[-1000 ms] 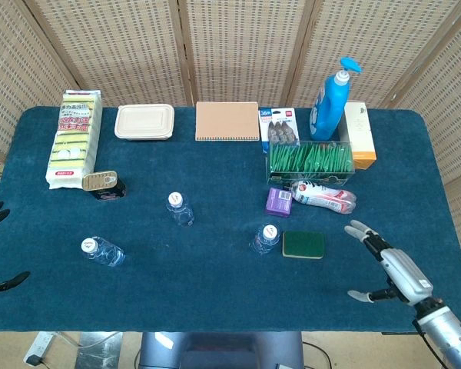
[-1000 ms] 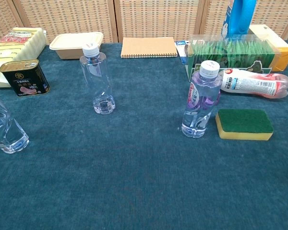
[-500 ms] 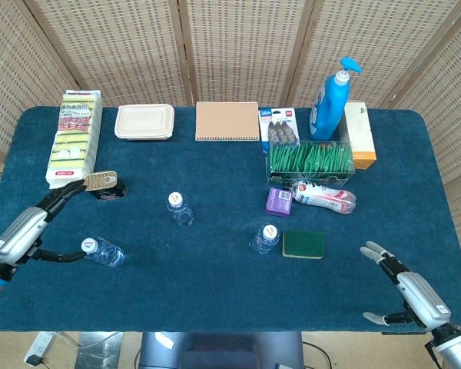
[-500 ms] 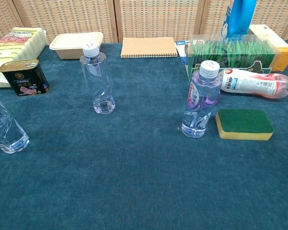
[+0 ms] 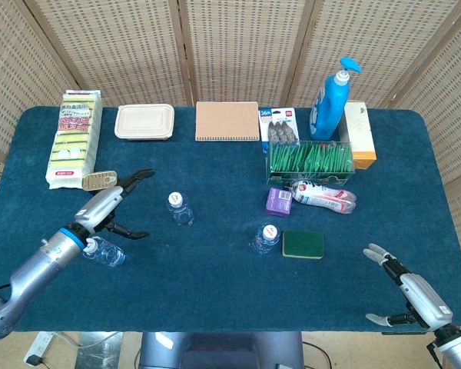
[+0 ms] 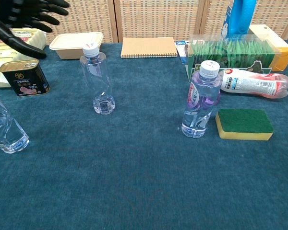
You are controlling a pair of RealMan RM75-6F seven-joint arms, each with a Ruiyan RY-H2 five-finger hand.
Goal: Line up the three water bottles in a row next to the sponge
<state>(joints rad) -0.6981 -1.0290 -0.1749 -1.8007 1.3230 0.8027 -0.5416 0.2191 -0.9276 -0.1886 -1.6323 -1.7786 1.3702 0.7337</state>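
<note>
On the blue table [image 5: 215,254], three water bottles stand upright and apart. The right bottle [image 5: 265,239] stands just beside the left end of the green sponge [image 5: 303,244]; the chest view shows it with a purple label and a white cap. The middle bottle [image 5: 180,208] stands alone, well to the left of the sponge. The left bottle [image 5: 102,250] stands near the front left of the table, partly cut off at the edge of the chest view.

The left hand [image 5: 111,206] hovers above the table between the left bottle and the middle bottle, its fingers [image 5: 142,176] spread and holding nothing; it touches neither bottle. In the chest view its dark fingers show at the top left corner, above the meat tin [image 6: 25,77]. The right hand [image 5: 415,298] hangs at the front right corner of the table, well away from the sponge, with its fingers apart and empty.

Along the back of the table lie a pack of sponges [image 5: 74,138], a beige food container [image 5: 144,121], a brown notebook [image 5: 227,121], a blue pump bottle [image 5: 329,98] and a clear box of green packets [image 5: 310,162]. A red and white tube [image 5: 323,196] lies on its side behind the sponge, with a small purple box [image 5: 278,201] just to its left.
</note>
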